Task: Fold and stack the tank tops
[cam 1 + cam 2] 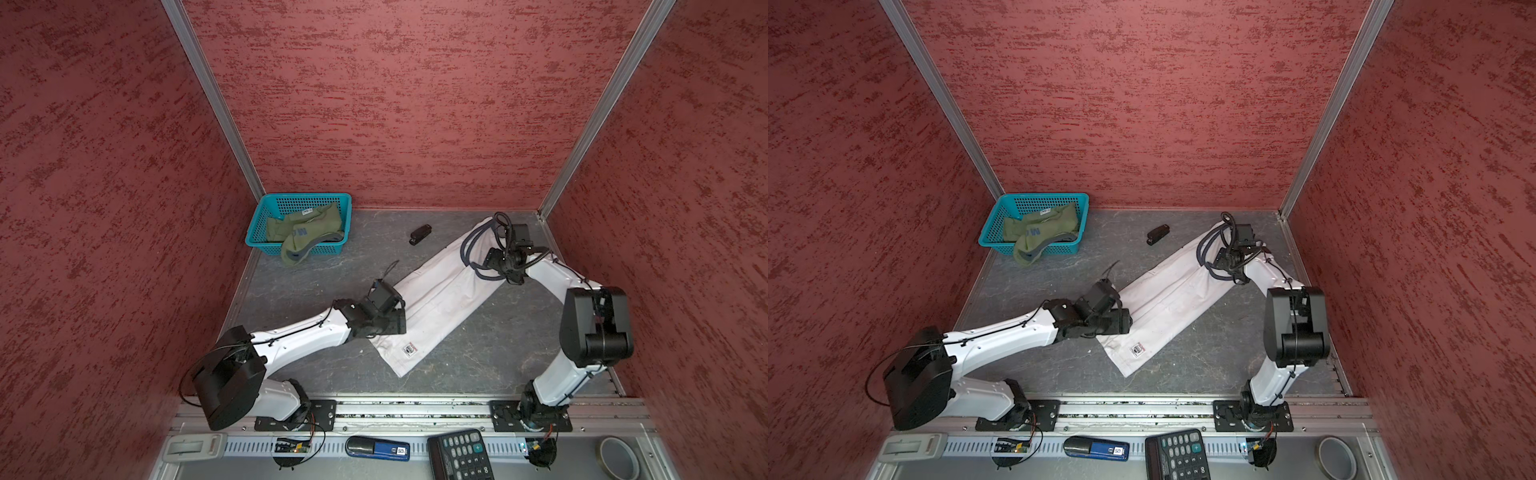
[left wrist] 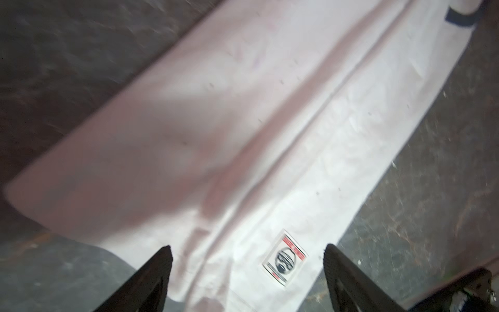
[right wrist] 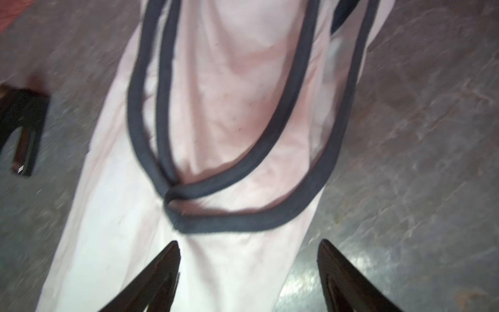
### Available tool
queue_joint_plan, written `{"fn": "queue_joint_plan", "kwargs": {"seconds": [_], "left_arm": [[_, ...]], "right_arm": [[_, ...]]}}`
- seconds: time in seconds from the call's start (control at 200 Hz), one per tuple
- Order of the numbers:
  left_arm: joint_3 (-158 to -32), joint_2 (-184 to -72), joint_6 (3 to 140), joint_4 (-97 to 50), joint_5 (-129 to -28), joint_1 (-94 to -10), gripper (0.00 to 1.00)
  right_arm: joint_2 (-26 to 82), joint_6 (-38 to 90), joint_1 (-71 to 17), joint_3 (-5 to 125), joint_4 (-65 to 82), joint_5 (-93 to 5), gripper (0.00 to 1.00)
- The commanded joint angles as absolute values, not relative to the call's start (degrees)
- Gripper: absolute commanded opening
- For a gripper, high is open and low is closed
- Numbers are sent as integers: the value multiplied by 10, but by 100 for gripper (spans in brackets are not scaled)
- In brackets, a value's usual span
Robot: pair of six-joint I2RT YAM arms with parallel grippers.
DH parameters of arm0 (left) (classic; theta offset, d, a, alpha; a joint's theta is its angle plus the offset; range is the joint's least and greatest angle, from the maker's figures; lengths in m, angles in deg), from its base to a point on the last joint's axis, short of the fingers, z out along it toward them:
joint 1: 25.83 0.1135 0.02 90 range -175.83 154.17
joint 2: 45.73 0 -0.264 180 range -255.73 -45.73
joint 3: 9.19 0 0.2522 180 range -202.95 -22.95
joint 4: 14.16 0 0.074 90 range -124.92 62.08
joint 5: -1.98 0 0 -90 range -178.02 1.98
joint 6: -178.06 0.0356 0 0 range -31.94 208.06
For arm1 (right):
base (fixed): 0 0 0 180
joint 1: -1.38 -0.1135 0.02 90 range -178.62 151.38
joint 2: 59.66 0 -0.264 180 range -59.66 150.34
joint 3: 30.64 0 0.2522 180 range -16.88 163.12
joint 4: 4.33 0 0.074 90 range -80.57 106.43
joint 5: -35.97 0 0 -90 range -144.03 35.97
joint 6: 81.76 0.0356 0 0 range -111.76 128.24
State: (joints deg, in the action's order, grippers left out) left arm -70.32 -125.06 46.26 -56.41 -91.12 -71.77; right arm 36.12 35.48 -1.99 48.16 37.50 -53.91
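One white tank top (image 1: 440, 299) lies lengthwise-folded on the table (image 1: 478, 353), left gripper (image 2: 248, 250) and right gripper (image 3: 248, 244) spread empty over its ends, so a crosswise fold seems next; olive tank top (image 1: 307, 232) sits in the basket (image 1: 307, 196).

You're looking at a white tank top (image 1: 440, 299) edged in dark grey-blue trim (image 3: 243, 221), with a small white label (image 2: 284, 258) printed in black and red. Your olive green tank top (image 1: 278, 230) carries the same grey-blue trim and blue lettering. The basket (image 1: 257, 224) is teal mesh. The walls (image 1: 395, 104) are dusty red streaked with darker red, the table (image 1: 478, 353) dark grey with paler marble veining, and the calculator (image 1: 459, 455) black with grey keys and one teal key
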Motion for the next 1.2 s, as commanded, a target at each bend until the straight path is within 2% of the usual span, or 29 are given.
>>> {"fn": "queue_joint_plan", "kwargs": {"seconds": [0.0, 0.19, 0.366, 0.571, 0.811, 1.017, 1.197], "left_arm": [[-699, -1285, 525, -575, -895, -661, 88], [-712, -1362, 554, -557, -880, -621, 84], [-705, -1389, 539, -557, -882, -648, 83], [-694, -1401, 478, -563, -875, -751, 83], [-730, -1419, 417, -576, -864, -893, 83], [-776, -1388, 450, -584, -873, -947, 84], [-744, -1288, 452, -603, -902, -908, 88]], "right_arm": [[335, 371, -65, 428, 359, -518, 81], [371, 375, -122, 395, 333, -502, 80], [430, 366, -126, 423, 340, -533, 80], [506, 340, -96, 509, 386, -573, 80], [535, 346, -68, 584, 401, -556, 80], [480, 344, -69, 565, 410, -559, 81], [318, 369, -81, 452, 409, -541, 81]]}}
